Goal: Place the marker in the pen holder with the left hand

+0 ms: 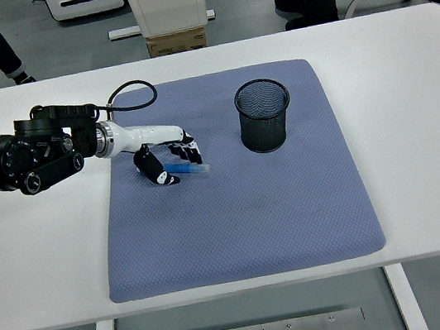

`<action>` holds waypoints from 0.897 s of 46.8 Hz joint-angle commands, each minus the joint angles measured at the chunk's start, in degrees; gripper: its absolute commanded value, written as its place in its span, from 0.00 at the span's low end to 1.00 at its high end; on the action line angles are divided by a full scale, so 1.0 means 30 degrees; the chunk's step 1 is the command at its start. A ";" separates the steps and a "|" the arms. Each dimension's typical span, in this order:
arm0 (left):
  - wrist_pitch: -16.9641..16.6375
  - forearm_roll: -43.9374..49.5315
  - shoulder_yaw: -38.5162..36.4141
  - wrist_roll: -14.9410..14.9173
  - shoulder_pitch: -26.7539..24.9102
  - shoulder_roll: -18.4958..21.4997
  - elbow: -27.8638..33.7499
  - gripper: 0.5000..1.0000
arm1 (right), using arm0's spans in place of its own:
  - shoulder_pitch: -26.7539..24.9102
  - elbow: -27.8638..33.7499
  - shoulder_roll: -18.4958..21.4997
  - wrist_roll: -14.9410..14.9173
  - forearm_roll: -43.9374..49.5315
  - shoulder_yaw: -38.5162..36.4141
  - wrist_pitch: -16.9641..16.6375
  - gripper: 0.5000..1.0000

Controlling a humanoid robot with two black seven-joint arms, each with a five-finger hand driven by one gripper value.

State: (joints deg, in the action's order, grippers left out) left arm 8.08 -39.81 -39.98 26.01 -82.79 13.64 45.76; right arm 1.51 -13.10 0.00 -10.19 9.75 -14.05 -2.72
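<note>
Blue marker (189, 167) lies left-right on mat | left robot hand (171, 161) curled around it, centre-left | pen holder (264, 115) to the right, apart.

Bright, even light from above (only soft little shadows); the white desk (417, 142) shines, and everything looks sharp.
</note>
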 commanded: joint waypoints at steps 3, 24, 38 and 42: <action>-0.0027 -0.0030 -0.0003 0.0000 0.0000 -0.0006 -0.0018 0.27 | -0.0005 0.0000 0.0000 0.0000 0.0000 -0.0003 0.0000 1.00; -0.0057 -0.0264 -0.0003 0.0059 0.0058 -0.0094 0.0011 0.21 | -0.0005 0.0000 0.0000 0.0000 0.0000 -0.0003 0.0000 1.00; -0.0086 -0.0528 -0.0003 0.0206 0.0088 -0.0094 0.0011 0.21 | -0.0005 0.0000 0.0000 0.0000 0.0000 -0.0003 0.0000 1.00; -0.0086 -0.0557 -0.0003 0.0235 0.0117 -0.0094 0.0011 0.21 | -0.0005 0.0000 0.0000 0.0000 0.0000 -0.0002 0.0000 1.00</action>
State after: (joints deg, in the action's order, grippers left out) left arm 7.82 -41.46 -39.99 26.63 -82.47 13.32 45.79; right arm 1.50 -13.10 0.00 -10.19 9.76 -14.05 -2.72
